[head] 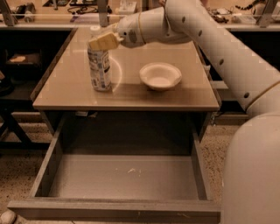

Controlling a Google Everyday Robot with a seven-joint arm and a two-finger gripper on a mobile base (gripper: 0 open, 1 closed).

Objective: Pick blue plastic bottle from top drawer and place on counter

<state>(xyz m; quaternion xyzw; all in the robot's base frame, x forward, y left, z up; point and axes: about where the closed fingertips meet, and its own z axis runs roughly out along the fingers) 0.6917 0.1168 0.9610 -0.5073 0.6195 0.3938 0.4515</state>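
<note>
The blue plastic bottle (100, 70) stands upright on the left part of the counter (131, 94). It is clear and ribbed, with a white label with dark print. My gripper (105, 41) is at the bottle's top, reaching in from the right and covering its neck. The top drawer (127, 177) is pulled open below the counter's front edge, and nothing shows on its grey floor but a few small specks.
A white round bowl (160, 75) sits on the counter to the right of the bottle. My arm (210, 39) crosses above the counter's right side. A long cluttered shelf (65, 13) runs behind. A dark frame (13, 127) stands at the left.
</note>
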